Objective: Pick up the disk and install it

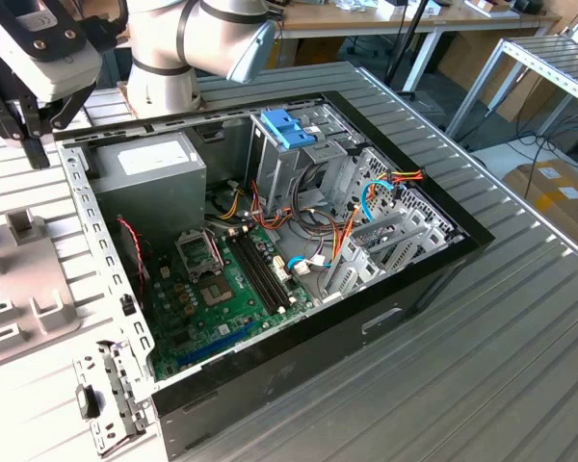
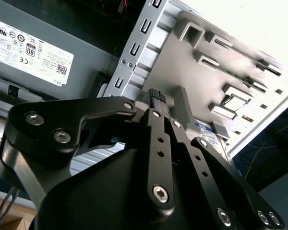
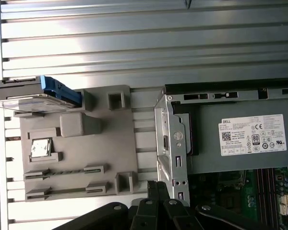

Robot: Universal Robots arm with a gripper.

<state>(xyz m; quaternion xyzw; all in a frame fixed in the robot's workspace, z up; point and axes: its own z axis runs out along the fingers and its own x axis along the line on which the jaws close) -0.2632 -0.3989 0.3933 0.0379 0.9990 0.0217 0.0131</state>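
One gripper (image 2: 157, 94) hung empty with its fingers pressed together, above the case (image 3: 173, 139) edge nearest the grey fixture (image 3: 110, 143). The disk (image 3: 38, 98) lay on the fixture's edge away from the case, at the corner farther from the gripper. Its blue tab (image 3: 62, 91) faced the case, well apart from the gripper.

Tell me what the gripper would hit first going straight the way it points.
The gripper would probably meet the grey fixture plate, near its edge beside the case's metal rim; depth is unclear, possibly the rim.
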